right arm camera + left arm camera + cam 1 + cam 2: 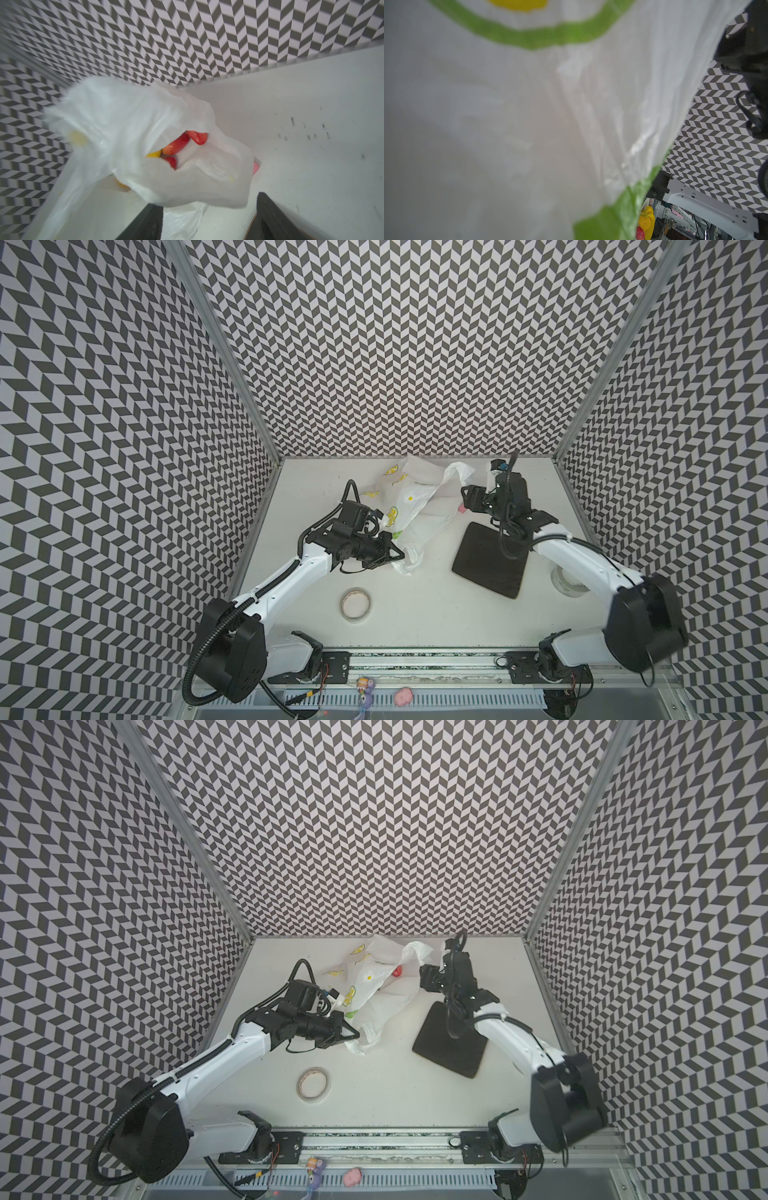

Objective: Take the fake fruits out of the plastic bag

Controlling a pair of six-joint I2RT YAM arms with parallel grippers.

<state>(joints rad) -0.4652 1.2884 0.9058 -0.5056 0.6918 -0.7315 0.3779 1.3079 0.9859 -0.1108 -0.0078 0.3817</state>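
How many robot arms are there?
2. The left gripper is shut on the near end of the bag. The right gripper is open by the bag's mouth, farther back.

Lab test cell: chevron-patterned panels (415, 344) box in a white tabletop (432, 614) with robot arms (282, 583).

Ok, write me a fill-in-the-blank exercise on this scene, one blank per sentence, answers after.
1. The left gripper is ___ on the bag.
2. The right gripper stands ___, gripping nothing.
3. The fruits lie ___ the bag.
4. The tape roll lies nearer the ___ gripper.

Missing words: shut; open; inside; left.
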